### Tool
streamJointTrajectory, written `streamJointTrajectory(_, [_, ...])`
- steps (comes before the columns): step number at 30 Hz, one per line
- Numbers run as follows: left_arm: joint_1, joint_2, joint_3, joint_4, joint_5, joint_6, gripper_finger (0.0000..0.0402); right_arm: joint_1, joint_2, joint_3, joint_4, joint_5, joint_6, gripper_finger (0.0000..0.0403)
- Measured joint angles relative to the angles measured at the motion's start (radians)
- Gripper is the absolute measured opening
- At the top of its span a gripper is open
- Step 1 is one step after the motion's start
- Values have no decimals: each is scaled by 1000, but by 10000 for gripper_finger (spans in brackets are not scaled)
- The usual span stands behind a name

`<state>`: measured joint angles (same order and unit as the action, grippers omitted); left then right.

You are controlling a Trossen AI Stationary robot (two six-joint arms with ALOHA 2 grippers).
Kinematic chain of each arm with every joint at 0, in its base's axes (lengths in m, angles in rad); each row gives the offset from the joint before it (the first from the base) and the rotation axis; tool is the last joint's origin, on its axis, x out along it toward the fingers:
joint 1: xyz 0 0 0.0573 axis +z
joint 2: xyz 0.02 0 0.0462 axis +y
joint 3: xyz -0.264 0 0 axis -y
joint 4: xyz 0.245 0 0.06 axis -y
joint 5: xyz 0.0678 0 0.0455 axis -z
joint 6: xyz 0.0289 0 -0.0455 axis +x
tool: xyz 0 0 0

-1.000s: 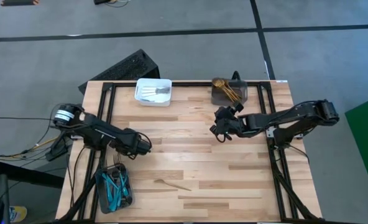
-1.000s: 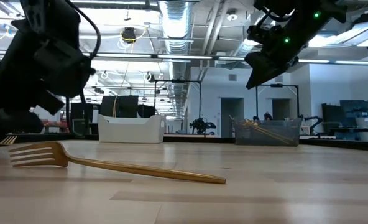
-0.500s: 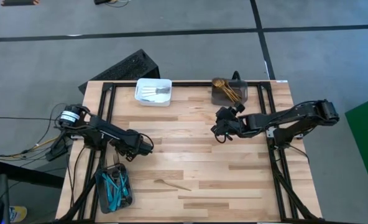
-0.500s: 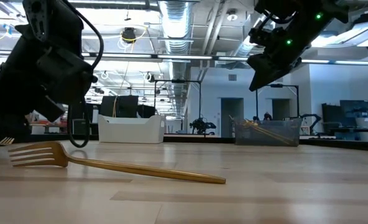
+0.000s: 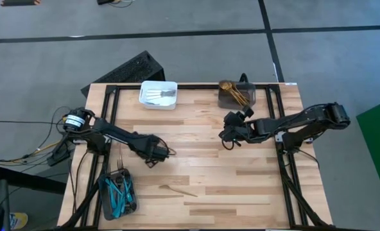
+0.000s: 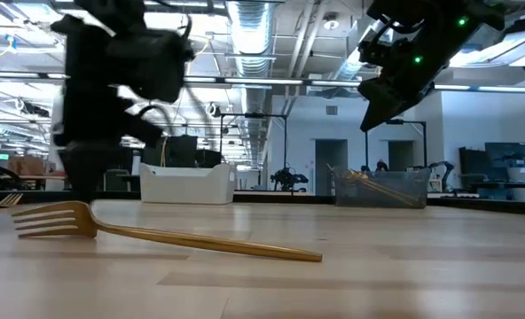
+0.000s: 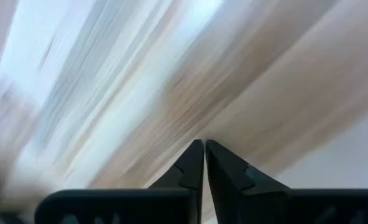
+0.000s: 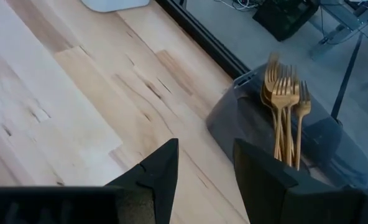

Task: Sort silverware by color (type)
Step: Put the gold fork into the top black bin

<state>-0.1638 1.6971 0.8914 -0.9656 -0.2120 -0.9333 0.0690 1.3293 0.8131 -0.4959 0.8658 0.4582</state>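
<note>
Landmark: the gold fork (image 6: pixel 156 235) lying flat on the wooden desk (image 5: pixel 241 173), near its front edge, tines toward the left arm's side.

- Dark bin (image 5: pixel 118 192): just beside the fork on the left arm's side, at the desk's front corner; it holds blue-handled cutlery (image 5: pixel 116 190) and a few silver forks.
- Left claw (image 5: pixel 156 154): behind the fork, over bare wood toward the middle of the desk; its fingers (image 7: pixel 193 165) are pressed together tip to tip with nothing between them. Its wrist view is smeared by motion.
- Right claw (image 5: pixel 226 136): farther back than the left claw and toward the right arm's side, hanging above the desk; fingers (image 8: pixel 162 165) spread apart, nothing between them.
- White bin (image 5: pixel 158 94): at the desk's far edge, well behind the fork; silver forks (image 5: pixel 160 97) lie in it.
- Grey bin (image 8: pixel 283 137): at the far edge, beyond the right claw, well apart from the fork; gold forks (image 8: pixel 285 106) stand bunched in it, tines up.
</note>
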Motion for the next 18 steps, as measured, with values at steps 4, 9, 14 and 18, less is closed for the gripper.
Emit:
streamJointTrajectory(4, [0,0,52,-86,-22,25,3,10,0,0,1,1,5,175])
streamJointTrajectory(9, [-4,0,64,-298,76,8,1,11,0,-6,16,27,13,175])
streamJointTrajectory(14, [-20,-1,46,-383,137,55,0,8,-2,-62,89,31,10,175])
streamJointTrajectory(18, [-17,0,-42,-341,186,110,0,8,-3,-91,94,30,46,175])
